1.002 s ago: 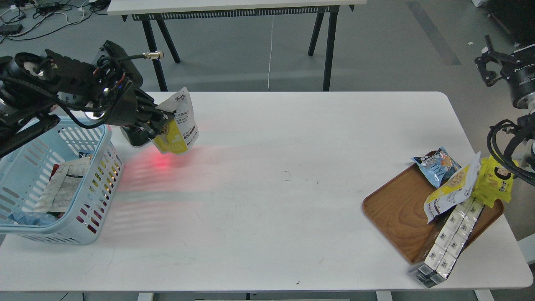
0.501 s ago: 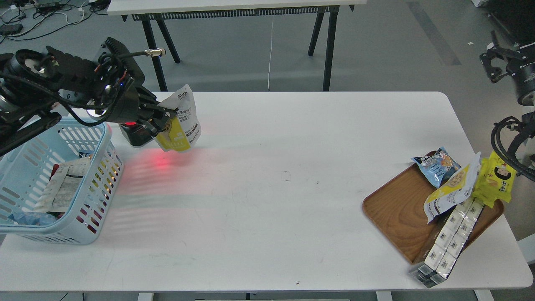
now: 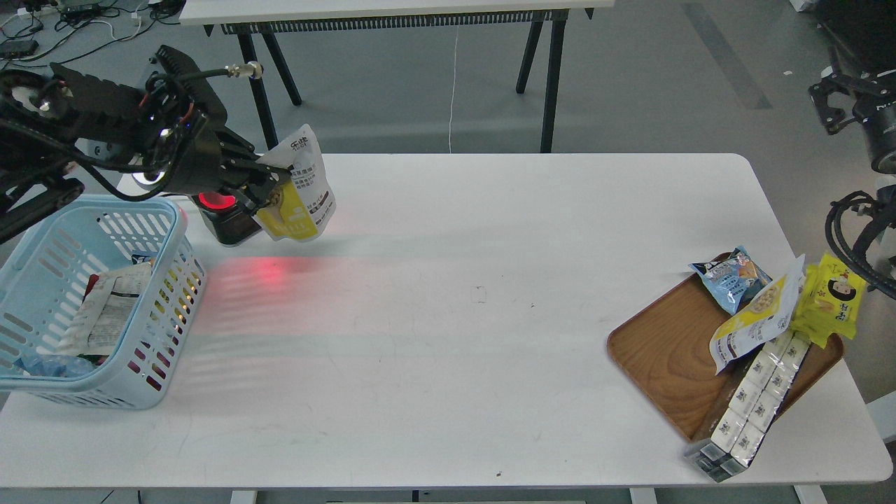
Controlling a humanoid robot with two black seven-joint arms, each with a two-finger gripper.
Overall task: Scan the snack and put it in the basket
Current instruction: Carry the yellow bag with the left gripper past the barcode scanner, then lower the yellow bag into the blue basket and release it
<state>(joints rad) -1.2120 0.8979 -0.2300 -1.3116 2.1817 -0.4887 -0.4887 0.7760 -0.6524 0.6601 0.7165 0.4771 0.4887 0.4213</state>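
My left gripper (image 3: pixel 269 185) is shut on the snack (image 3: pixel 302 189), a grey-white pouch with a yellow panel. It hangs above the table's far left, just right of a black scanner (image 3: pixel 224 213) with a red glowing window. Red light falls on the table below. The light-blue basket (image 3: pixel 164 280) stands at the left edge, below the arm, with packs inside. A second pouch alike (image 3: pixel 759 315) leans on the wooden tray at the right. My right gripper (image 3: pixel 829 105) is at the far right edge, off the table; its fingers are too dark to tell apart.
A brown wooden tray (image 3: pixel 665 350) at the front right holds a light-blue snack bag (image 3: pixel 731 276), bright yellow packs (image 3: pixel 833 297) and white boxes (image 3: pixel 752 402). A second table's black legs (image 3: pixel 549 84) stand behind.
My left gripper has lifted the snack a little up and to the left. The scanner's red window now shows under the arm. The right gripper has moved slightly up and right.
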